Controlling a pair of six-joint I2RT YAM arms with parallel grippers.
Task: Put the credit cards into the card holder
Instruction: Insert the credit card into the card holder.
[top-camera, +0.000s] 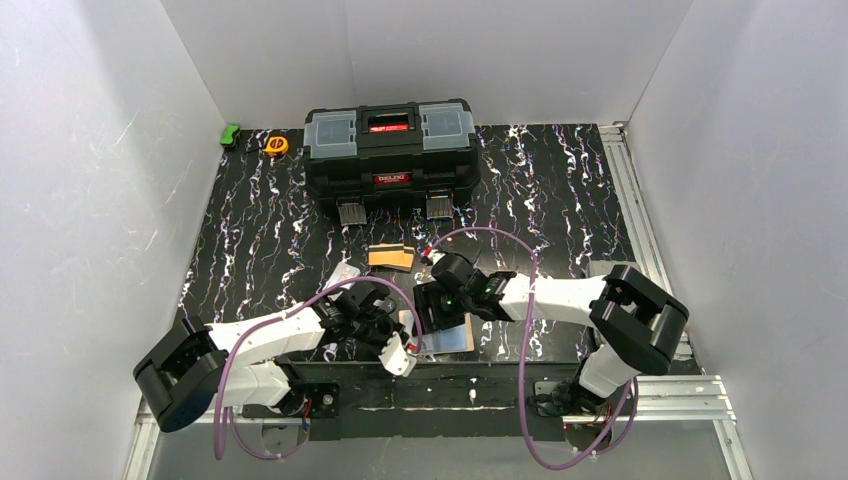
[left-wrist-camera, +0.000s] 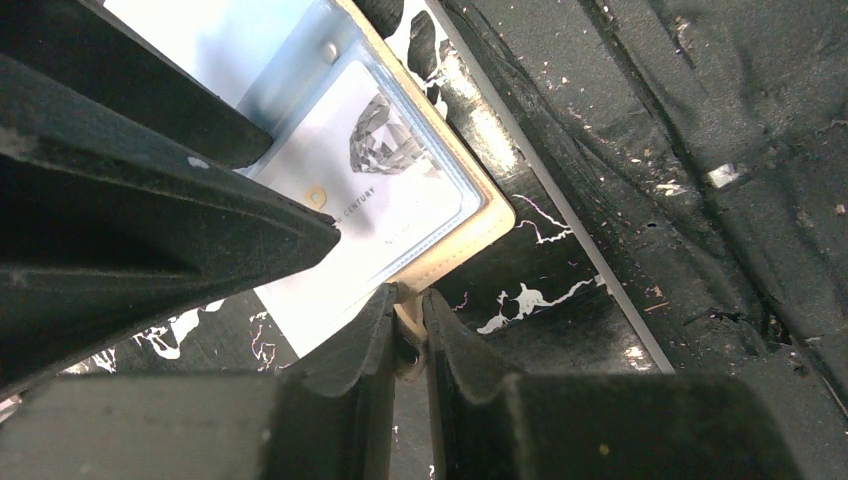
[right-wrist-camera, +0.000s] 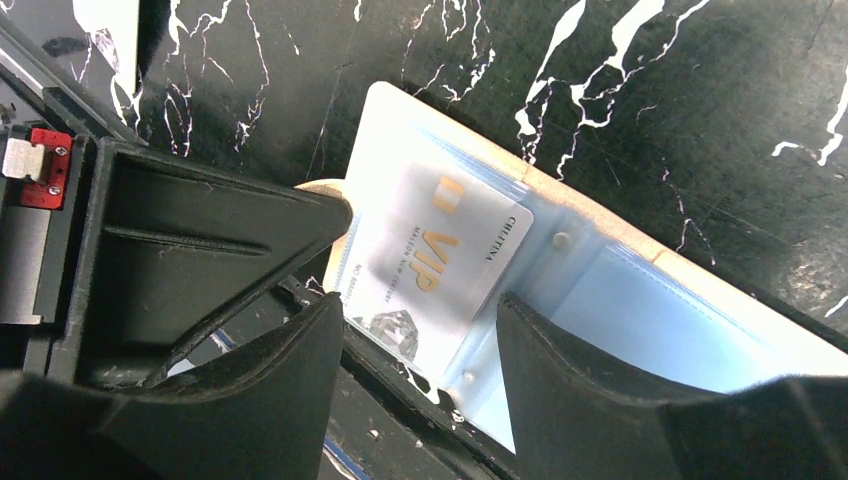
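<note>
1. Near the front edge of the bench (top-camera: 560, 190), between the two arms, the card holder (top-camera: 452, 340) is lying open with its clear pockets facing up.
2. Left gripper (left-wrist-camera: 408, 318) is pinching the card holder's beige edge by one corner. Its jaws are standing almost closed, with only the thin tan material between them.
3. Right gripper (right-wrist-camera: 420, 320) is hovering low over the open pockets, jaws standing well apart and gripping nothing. Cannot tell whether its fingers (right-wrist-camera: 300, 370) are touching the plastic.
4. VIP card (right-wrist-camera: 440, 255), pale with gold lettering, is showing hazily through the clear plastic of one pocket. Its lower end is lying between the right gripper's fingers. Cannot tell how far into the pocket it is sitting.
5. Loose cards (top-camera: 390, 257), tan-orange and in a small overlapping pile, are lying flat on the bench between the toolbox (top-camera: 390, 150) and the two grippers, apart from the card holder.
6. Toolbox, black, is sitting closed at the back of the bench. An orange tape measure (top-camera: 277, 145) is lying to its left, and a small green object (top-camera: 231, 134) is lying just beyond it in the back corner.
</note>
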